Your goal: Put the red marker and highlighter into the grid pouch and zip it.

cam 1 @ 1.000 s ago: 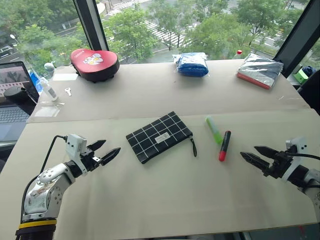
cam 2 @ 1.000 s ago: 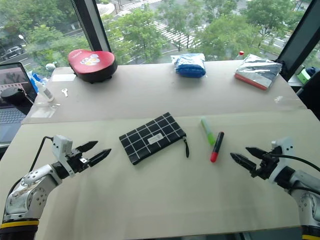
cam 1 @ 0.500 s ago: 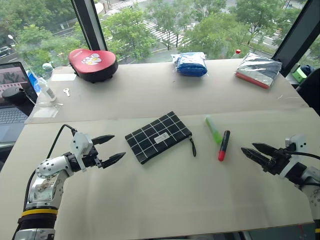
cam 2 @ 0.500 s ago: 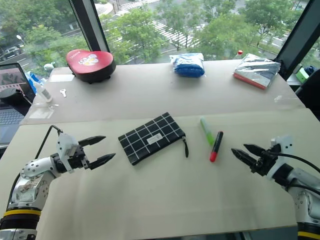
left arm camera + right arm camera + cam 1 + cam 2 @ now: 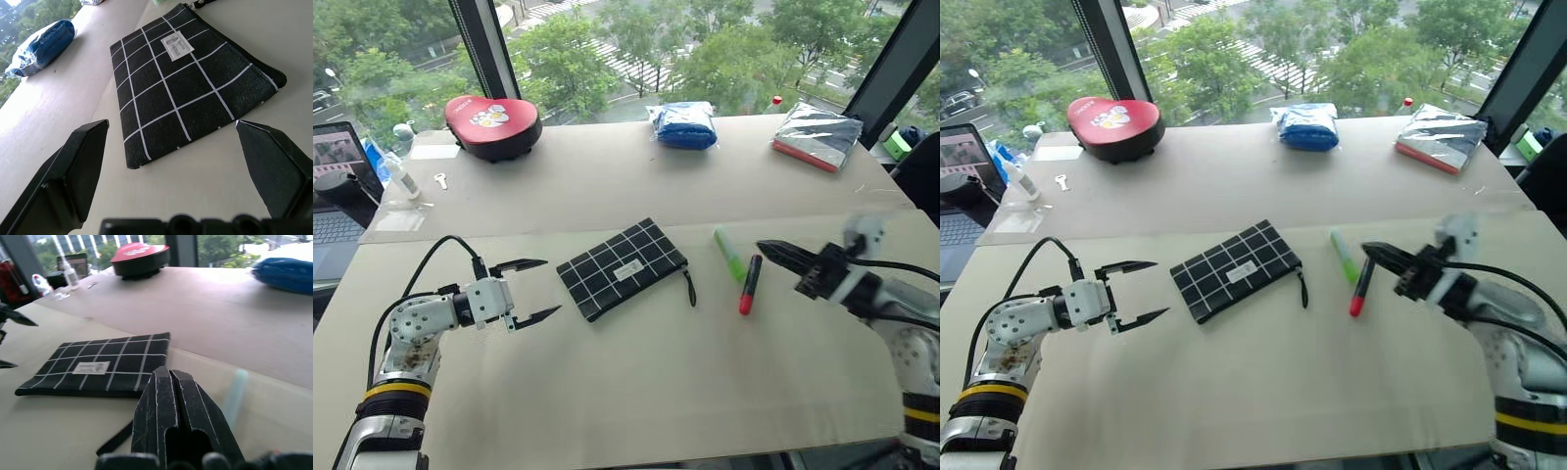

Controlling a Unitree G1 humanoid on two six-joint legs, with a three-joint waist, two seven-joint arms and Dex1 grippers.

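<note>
The grid pouch point(image 5: 624, 267), black with white lines and a white label, lies flat at the middle of the table, the zipper strap at its right end pointing toward the front. To its right lie the light green highlighter point(image 5: 730, 255) and the red marker point(image 5: 748, 284), side by side. My left gripper point(image 5: 551, 287) stands open just left of the pouch, one finger above the other, pointing at its near corner point(image 5: 190, 83). My right gripper point(image 5: 766, 248) is shut on nothing. It hovers over the marker's black cap end, just right of the highlighter, pointing left toward the pouch point(image 5: 102, 364).
Along the back of the table sit a red heart-shaped case point(image 5: 495, 117), a blue packet point(image 5: 686, 125) and a silver packet point(image 5: 819, 137). A laptop point(image 5: 337, 196), a small bottle point(image 5: 401, 176) and a key point(image 5: 443, 179) are at the far left.
My right gripper has shut and swung left and up, from the table's right edge to above the pens. My left gripper has rolled, so its fingers now stand one above the other.
</note>
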